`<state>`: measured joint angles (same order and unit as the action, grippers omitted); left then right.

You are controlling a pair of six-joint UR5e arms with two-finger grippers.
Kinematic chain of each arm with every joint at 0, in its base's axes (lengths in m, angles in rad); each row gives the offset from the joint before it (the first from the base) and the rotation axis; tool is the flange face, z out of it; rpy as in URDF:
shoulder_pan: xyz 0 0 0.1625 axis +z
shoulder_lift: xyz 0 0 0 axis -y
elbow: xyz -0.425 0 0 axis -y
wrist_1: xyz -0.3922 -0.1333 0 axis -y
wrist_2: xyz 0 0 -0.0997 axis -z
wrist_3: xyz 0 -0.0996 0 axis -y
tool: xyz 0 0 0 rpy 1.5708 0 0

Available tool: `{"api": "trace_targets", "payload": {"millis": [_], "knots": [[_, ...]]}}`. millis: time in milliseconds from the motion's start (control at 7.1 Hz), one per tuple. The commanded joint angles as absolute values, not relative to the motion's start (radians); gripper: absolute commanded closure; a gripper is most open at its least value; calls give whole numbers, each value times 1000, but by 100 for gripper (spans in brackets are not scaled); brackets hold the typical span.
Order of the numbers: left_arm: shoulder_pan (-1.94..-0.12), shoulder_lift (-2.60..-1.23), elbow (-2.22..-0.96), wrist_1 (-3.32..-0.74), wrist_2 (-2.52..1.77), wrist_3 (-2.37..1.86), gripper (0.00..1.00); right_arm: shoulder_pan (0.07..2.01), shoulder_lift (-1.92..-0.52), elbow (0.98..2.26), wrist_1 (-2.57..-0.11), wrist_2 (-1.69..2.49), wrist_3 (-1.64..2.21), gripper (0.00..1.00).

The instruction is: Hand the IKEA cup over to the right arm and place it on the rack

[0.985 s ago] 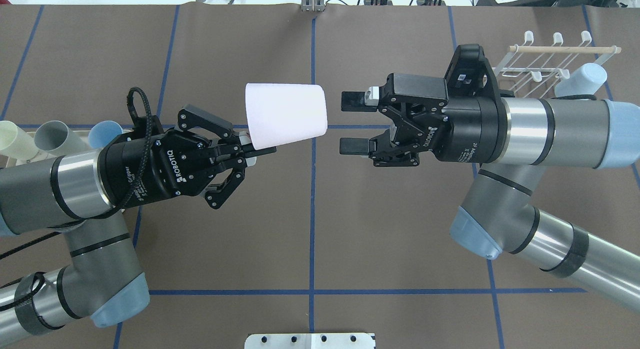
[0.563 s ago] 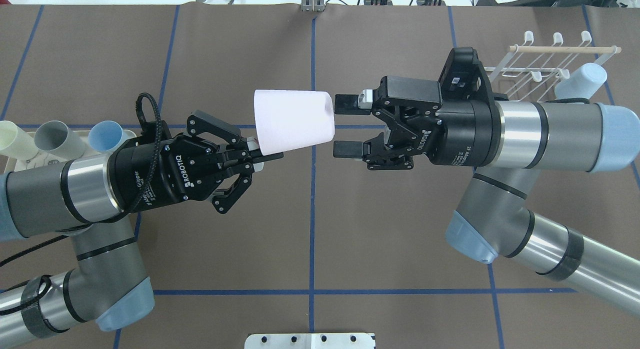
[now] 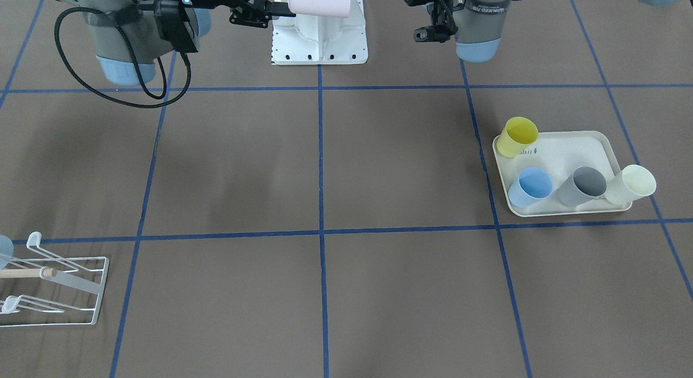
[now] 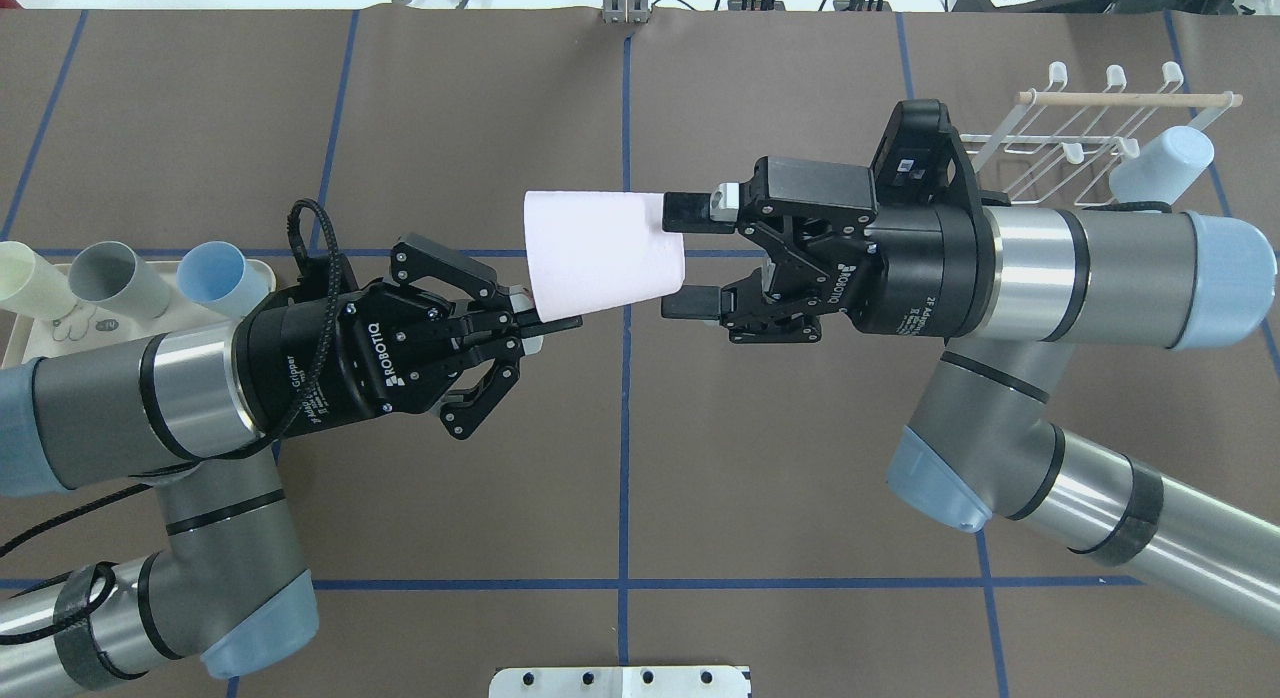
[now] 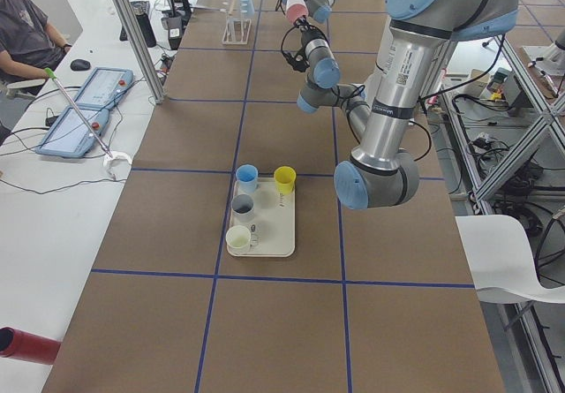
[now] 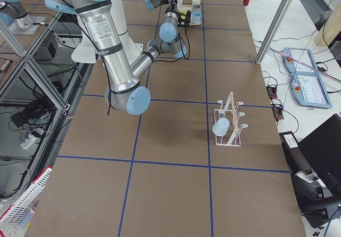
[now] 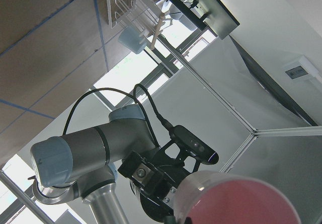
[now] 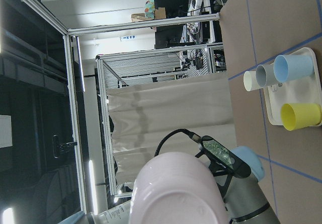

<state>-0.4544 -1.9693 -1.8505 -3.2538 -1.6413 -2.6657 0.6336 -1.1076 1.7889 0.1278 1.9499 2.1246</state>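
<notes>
The IKEA cup (image 4: 600, 253), pale pink, hangs on its side above the middle of the table. My left gripper (image 4: 548, 325) is shut on its rim at the wide end. My right gripper (image 4: 688, 258) is open, one finger on each side of the cup's narrow base end. The left wrist view looks into the cup's pink inside (image 7: 236, 204); the right wrist view shows its base (image 8: 176, 189). The rack (image 4: 1070, 128), white wire with a wooden dowel, stands at the far right behind the right arm, with a light blue cup (image 4: 1165, 163) on it.
A cream tray (image 3: 574, 150) holds yellow, blue, grey and cream cups on the left arm's side. The robot's white base plate (image 3: 319, 47) sits at the table's near edge. A person sits at a side desk (image 5: 26, 31).
Both grippers moved toward each other. The left one carried the cup rightward, and the right gripper's open fingers now straddle the cup's base.
</notes>
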Motion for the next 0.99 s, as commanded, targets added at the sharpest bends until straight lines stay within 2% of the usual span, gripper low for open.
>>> {"api": "trace_targets", "payload": {"millis": [0, 845], "knots": [[-453, -1971, -1848, -3254, -1640, -2666, 100, 634, -1106, 1787, 127, 1948, 2125, 1], [-451, -1976, -1848, -3252, -1638, -2666, 100, 634, -1104, 1782, 126, 1939, 2125, 1]]}}
